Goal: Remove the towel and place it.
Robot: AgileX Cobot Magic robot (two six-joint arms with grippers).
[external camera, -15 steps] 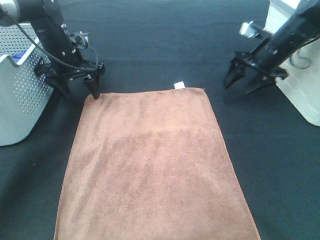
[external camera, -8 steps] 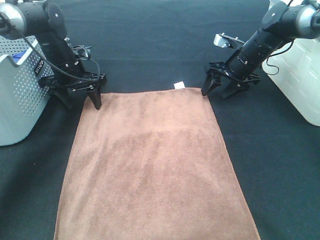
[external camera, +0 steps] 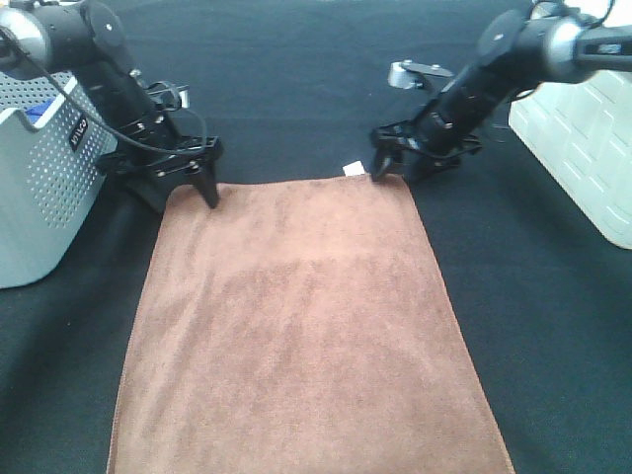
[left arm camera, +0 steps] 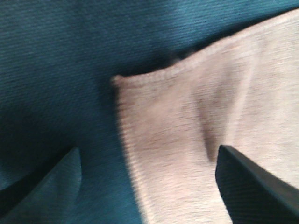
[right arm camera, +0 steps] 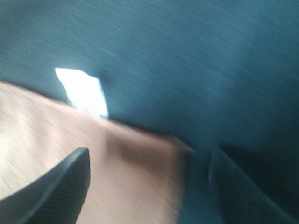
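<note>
The brown towel [external camera: 306, 326] lies spread flat on the black table, with its white tag [external camera: 353, 169] at the far short edge. My left gripper [external camera: 183, 194] is open and straddles the far-left corner, one finger [external camera: 210, 190] over the cloth and the other off it. In the left wrist view that towel [left arm camera: 196, 121] corner sits between the open gripper [left arm camera: 149, 186] fingers. My right gripper [external camera: 397, 170] is open at the far-right corner. The right wrist view is blurred but shows the towel [right arm camera: 70, 154] corner and tag [right arm camera: 81, 91] ahead of the gripper [right arm camera: 149, 186]. Nothing is held.
A grey perforated basket [external camera: 39, 197] stands at the left edge, close behind the left arm, with a small blue item [external camera: 35, 111] inside. A white container [external camera: 583, 148] stands at the right edge. Black table [external camera: 296, 89] surrounds the towel.
The right gripper has swung left and down from beside the white container to the towel's far-right corner. The left gripper has shifted slightly right over the far-left corner. The towel has not moved.
</note>
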